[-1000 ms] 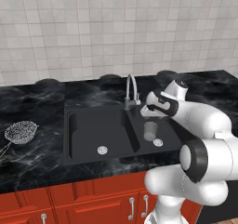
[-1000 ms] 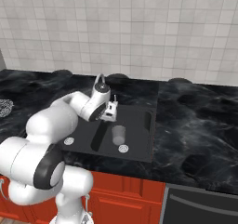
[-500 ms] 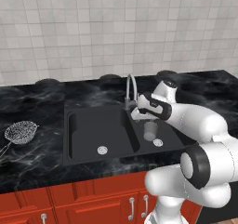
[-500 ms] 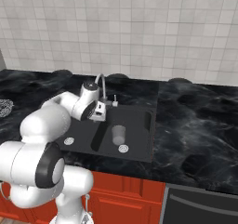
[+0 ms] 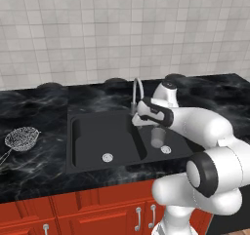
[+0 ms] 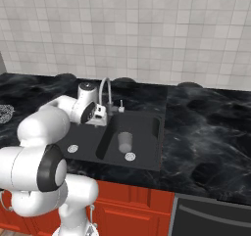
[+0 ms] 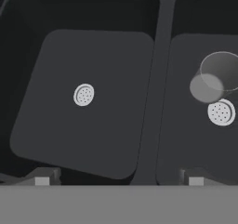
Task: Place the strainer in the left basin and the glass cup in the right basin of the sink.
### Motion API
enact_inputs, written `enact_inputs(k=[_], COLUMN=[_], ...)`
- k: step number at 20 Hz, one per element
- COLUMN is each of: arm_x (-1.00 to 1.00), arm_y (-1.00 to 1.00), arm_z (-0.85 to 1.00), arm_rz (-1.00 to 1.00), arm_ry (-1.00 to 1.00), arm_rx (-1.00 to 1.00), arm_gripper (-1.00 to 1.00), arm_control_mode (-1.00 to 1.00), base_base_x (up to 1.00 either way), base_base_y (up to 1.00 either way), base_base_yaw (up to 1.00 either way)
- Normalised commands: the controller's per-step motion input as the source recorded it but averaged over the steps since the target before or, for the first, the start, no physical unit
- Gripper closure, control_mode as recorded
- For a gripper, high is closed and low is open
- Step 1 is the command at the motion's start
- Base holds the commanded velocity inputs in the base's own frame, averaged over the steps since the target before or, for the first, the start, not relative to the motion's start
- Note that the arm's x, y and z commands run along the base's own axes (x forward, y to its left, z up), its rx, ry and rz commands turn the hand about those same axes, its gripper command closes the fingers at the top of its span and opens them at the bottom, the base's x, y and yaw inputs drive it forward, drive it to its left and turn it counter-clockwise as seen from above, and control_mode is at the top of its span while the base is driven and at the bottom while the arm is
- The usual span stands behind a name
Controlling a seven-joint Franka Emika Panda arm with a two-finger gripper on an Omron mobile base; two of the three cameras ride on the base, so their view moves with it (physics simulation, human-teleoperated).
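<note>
The strainer [image 5: 22, 138], a silvery mesh bowl with a thin wire handle, lies on the black counter far left of the sink, and also shows at the left edge [image 6: 4, 111]. The glass cup [image 5: 157, 137] [image 6: 125, 142] [image 7: 214, 81] stands in the narrower right basin [image 5: 154, 154] [image 6: 143, 131] [image 7: 186, 139], just behind its drain. My gripper [image 5: 138, 121] [image 6: 101, 118] [image 7: 118, 179] hangs open and empty over the divider, next to the faucet. It looks down on both basins. The wider left basin [image 5: 97, 131] [image 6: 73, 141] [image 7: 93, 130] holds nothing but its drain.
The curved silver faucet [image 5: 136, 89] [image 6: 105, 90] rises right behind my hand at the divider. Black marbled counter [image 5: 34, 107] runs to both sides of the sink, a tiled wall stands behind, and red cabinets [image 5: 97, 209] sit below.
My arm has swung left, from above the right basin to the divider beside the faucet. The jaws stayed open; the cup and strainer have not moved.
</note>
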Motion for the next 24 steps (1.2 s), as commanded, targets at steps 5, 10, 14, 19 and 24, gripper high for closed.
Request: enact_inputs(k=[5,10,14,19,24], arm_x=[0.00,0.00,0.00,0.00,0.00], arm_y=[0.01,0.00,0.00,0.00,0.00], arm_z=[0.00,0.00,0.00,0.00,0.00], arm_rz=[0.00,0.00,0.00,0.00,0.00], arm_ry=[0.00,0.00,0.00,0.00,0.00], arm_rx=[0.00,0.00,0.00,0.00,0.00], arm_gripper=[-1.00,-1.00,-1.00,-1.00,-1.00], arm_control_mode=[-1.00,1.00,1.00,1.00,1.00], base_base_x=[0.00,0.00,-0.01,-0.27,-0.26], base_base_y=[0.00,0.00,0.05,0.23,0.36], base_base_yaw=[0.00,0.00,0.00,0.00,0.00])
